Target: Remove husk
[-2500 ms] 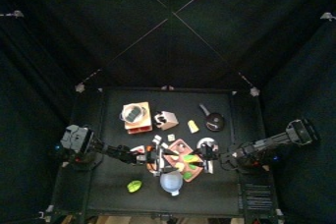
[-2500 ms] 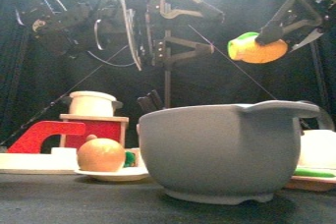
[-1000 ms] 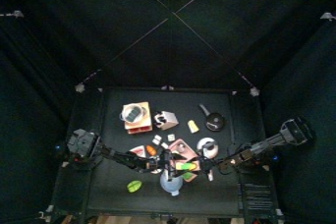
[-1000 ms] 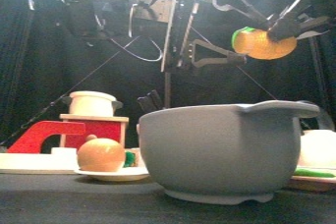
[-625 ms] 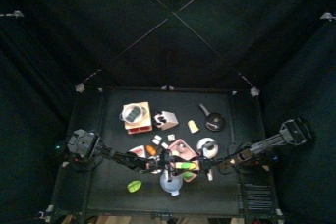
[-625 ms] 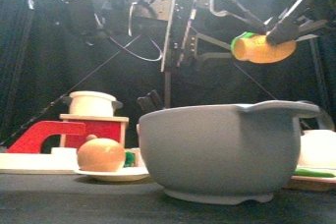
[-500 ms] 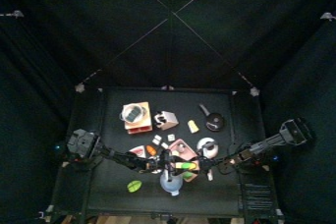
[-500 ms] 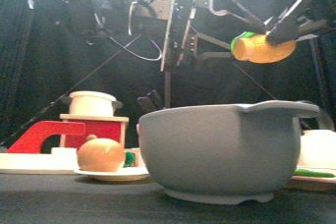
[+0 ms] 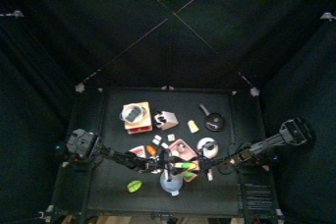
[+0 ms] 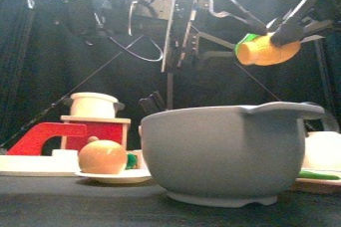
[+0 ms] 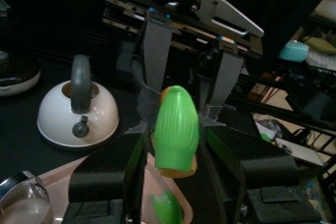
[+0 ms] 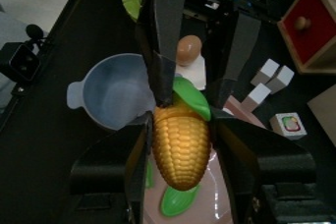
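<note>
A small yellow cob (image 12: 182, 144) with a green husk (image 12: 192, 98) behind its far end sits between my right gripper's (image 12: 184, 130) jaws, which are shut on it. In the front view the cob (image 10: 270, 52) hangs high above the table at the right, green end (image 10: 248, 44) to the left, under the right gripper (image 10: 288, 32). My left gripper (image 10: 246, 14) reaches in from the left, just up-left of the cob. In the left wrist view the green husk (image 11: 176, 130) stands between the left gripper's (image 11: 180, 141) jaws, which have closed in on it.
A large grey bowl (image 10: 233, 156) stands at the table's front. Left of it are a round orange ball on a white plate (image 10: 103, 157) and a red block stand (image 10: 56, 137) with a white jar (image 10: 94, 104). A white kettle (image 11: 77, 112) is on the table. A loose green piece (image 9: 134, 185) lies front left.
The left gripper has come across from the left and closed in on the cob's green end. The right gripper has kept holding the cob high, shifting only slightly.
</note>
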Robot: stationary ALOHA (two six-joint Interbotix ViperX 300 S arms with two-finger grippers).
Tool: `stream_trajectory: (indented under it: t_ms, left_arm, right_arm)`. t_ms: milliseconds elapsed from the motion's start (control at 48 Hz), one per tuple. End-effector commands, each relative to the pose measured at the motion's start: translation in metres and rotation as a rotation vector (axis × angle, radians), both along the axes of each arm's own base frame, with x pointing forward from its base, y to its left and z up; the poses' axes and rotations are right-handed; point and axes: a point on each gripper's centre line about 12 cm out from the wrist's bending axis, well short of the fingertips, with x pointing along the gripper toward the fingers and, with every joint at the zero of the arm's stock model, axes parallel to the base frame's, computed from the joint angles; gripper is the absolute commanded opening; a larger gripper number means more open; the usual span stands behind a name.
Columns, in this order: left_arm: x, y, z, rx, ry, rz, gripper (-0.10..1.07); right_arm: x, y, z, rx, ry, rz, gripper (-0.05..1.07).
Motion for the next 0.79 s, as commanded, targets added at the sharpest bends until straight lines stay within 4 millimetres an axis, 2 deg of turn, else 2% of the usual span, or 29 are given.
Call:
stream_trajectory:
  t_ms: [0, 771]
  left_arm:
    - [0.001, 0.015, 0.024, -0.016, -0.062, 0.041, 0.61]
    - [-0.010, 0.027, 0.021, -0.014, -0.062, 0.087, 0.61]
  right_arm:
    - [0.002, 0.005, 0.007, 0.014, -0.015, 0.019, 0.70]
    - [0.002, 0.005, 0.007, 0.030, -0.010, 0.010, 0.70]
